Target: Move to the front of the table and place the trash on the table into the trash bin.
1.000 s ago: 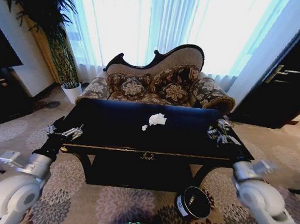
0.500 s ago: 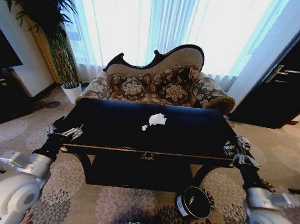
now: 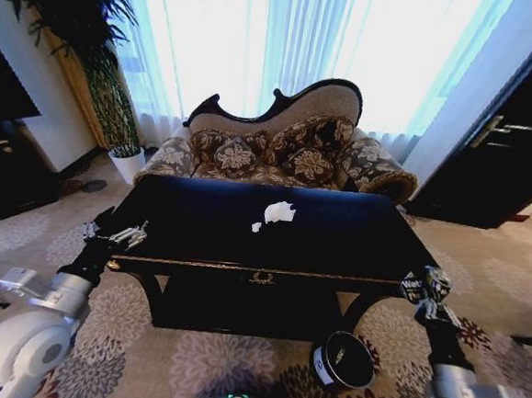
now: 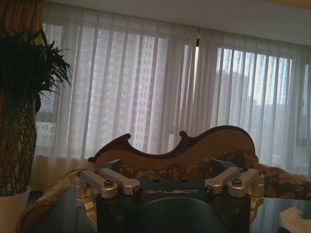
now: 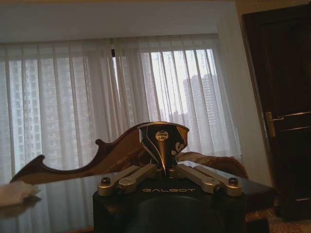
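The robot faces the bench (image 3: 199, 235). The right end effector (image 3: 425, 287), off the bench's right corner, grasps a wrapper (image 5: 163, 141). Tissue (image 3: 279, 211) remains on the bench. The left end effector (image 3: 116, 236), released, idles. The bin (image 3: 343, 360) stands below.

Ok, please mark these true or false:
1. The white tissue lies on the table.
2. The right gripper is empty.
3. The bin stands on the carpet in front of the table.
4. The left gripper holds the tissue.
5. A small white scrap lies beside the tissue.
1. True: the tissue lies on the table.
2. False: the right gripper is shut on a dark wrapper, off the table's right front corner.
3. True: the bin stands there, toward the robot's right.
4. False: the left gripper is open and empty, by the table's left front corner.
5. True: the scrap lies just beside the tissue.
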